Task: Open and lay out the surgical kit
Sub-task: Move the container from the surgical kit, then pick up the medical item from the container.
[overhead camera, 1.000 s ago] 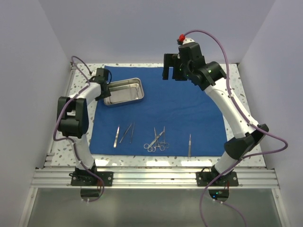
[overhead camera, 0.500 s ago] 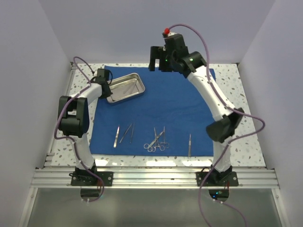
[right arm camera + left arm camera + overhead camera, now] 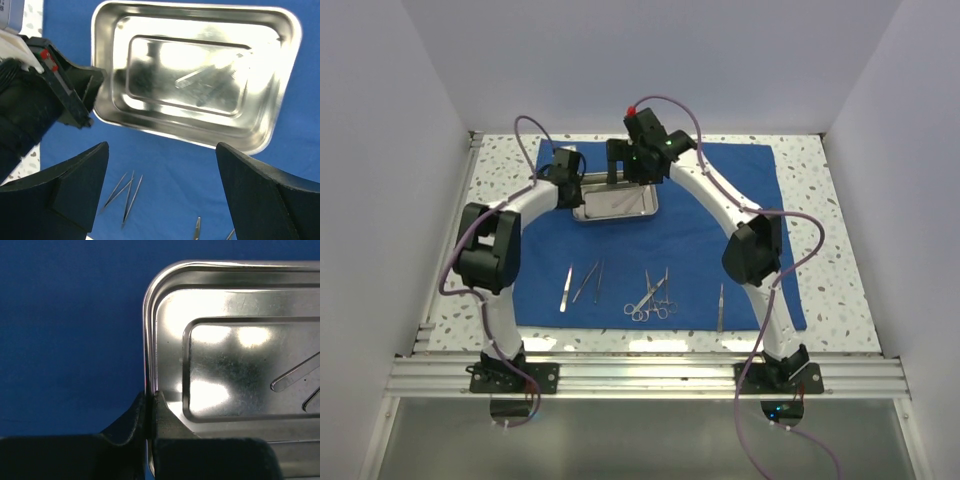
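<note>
My left hand (image 3: 150, 397) pinched tight on tray (image 3: 235, 365) rim, short side, by corner. My right hand (image 3: 160, 146) spread wide, empty, hovering over tray. Tray sits on blue cloth (image 3: 720, 230), toward its 11 o'clock corner. Row of tweezers (image 3: 567, 288) and clamps (image 3: 652, 298) at 6 o'clock from tray, along near edge. I judge tray stiff, light, slick; one-rim pinch may swing or slip. Better hold: opposite rim too. Cloth soft; dragging tray would bunch it.
</note>
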`<state>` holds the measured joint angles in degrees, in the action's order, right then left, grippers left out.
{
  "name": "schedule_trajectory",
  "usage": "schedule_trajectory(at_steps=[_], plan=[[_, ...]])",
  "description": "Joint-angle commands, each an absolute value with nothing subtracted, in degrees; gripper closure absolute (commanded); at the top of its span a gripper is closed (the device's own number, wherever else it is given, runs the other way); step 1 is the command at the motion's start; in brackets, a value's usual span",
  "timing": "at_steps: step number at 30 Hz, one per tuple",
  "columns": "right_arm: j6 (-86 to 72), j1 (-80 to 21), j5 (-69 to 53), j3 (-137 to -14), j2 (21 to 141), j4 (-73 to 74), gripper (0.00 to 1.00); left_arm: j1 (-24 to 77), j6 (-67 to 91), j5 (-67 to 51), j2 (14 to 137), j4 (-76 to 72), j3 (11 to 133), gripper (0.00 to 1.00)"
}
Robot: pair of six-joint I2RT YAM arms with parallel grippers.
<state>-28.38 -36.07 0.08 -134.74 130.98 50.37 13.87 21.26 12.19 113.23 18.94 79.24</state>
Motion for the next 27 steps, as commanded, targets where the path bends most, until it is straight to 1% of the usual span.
schedule_trajectory(at_steps=[1,4,5,7,8,11,15,19,24,27], plan=[[-30.5,-36.7,0.8,-131.9,128.6,47.4,0.08,17.1,20.0,9.9,111.5,19.4,81.9,1.0],[-31.6,-36.7,6.1,-129.2,129.0,48.5,0.08,19.1,22.1,9.5,111.5,21.0,82.0,0.61],[-32.4,-36.7,9.6,-128.9,129.3,49.8,0.08,19.5,23.0,9.4,111.3,21.5,81.9,0.41],[-33.4,-36.6,12.1,-128.4,130.1,51.7,0.09,19.6,23.6,9.0,110.9,22.0,81.1,0.3],[-33.7,-36.5,14.7,-128.0,130.3,52.3,0.1,19.7,23.9,8.7,110.4,22.0,80.9,0.22],[-34.8,-36.3,17.7,-128.4,132.0,54.7,0.12,19.7,23.9,9.0,109.2,22.6,79.9,0.2],[-36.1,-36.0,22.1,-127.7,133.3,55.9,0.19,19.7,23.6,9.2,107.4,23.9,79.4,0.21],[-37.3,-35.4,22.5,-125.9,135.3,53.0,0.22,19.7,23.7,8.8,105.0,25.5,79.1,0.22],[-40.4,-34.3,23.1,-127.3,139.6,51.6,0.26,19.6,23.7,7.6,101.5,27.6,79.0,0.23],[-40.4,-34.2,22.0,-128.2,141.7,48.1,0.26,19.7,23.6,7.3,99.1,28.4,77.7,0.24]])
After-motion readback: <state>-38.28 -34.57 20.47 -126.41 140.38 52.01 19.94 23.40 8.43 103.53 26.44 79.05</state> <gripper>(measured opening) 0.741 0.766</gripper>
